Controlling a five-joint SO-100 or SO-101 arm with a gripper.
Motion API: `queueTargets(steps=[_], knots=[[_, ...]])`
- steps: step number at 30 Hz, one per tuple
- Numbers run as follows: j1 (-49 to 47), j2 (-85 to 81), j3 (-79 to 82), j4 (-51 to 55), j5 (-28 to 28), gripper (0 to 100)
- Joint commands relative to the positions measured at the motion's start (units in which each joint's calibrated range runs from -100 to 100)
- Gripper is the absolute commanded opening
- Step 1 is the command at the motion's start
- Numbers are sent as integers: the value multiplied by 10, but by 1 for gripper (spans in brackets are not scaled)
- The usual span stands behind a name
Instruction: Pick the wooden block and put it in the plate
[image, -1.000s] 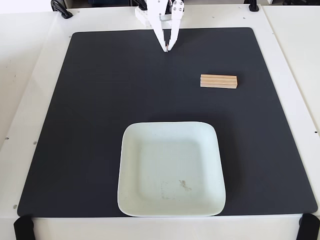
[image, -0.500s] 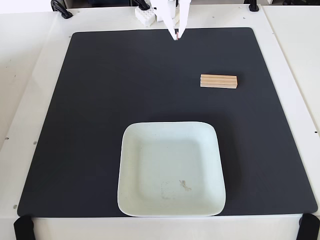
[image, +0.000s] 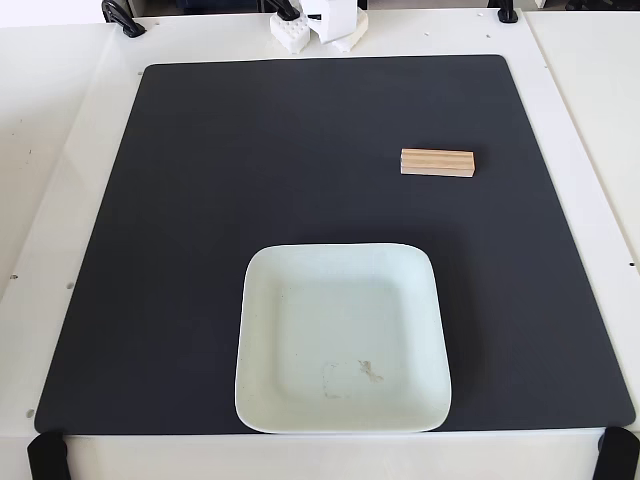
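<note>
Fixed view shows the white tabletop (image: 70, 120) carrying a large black mat (image: 200, 220), and at the top edge only a white stub of the arm (image: 335, 18) beside a small white studded piece (image: 290, 30); the pincer itself is out of frame, so I cannot tell whether it is wide, narrow or holding anything, and nothing on the mat is touched by it. Taking the arm stub as the nearest guide to the pincer, the plate (image: 262, 330) lies well away from it, toward the near edge of the mat, empty but for faint scuffs in its centre. The wooden block (image: 438, 162) lies flat on the mat, nearer the stub than the plate is and off to the picture's right, well apart from the plate. As a judgement, the pick has not begun. The risk ahead is a poor approach: the bar is low and narrow, so a descent off-centre or across its long axis could nudge or spin it instead of gripping it, and a weak hold could drop it short of the raised rim.
</note>
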Motion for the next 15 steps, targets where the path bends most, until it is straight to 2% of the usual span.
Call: queueTargets(steps=[1, 9, 15], knots=[[-3, 100, -109, -2, -87, 1], [12, 358, -316, 0, -259, 1], [25, 489, -429, 5, -303, 3]])
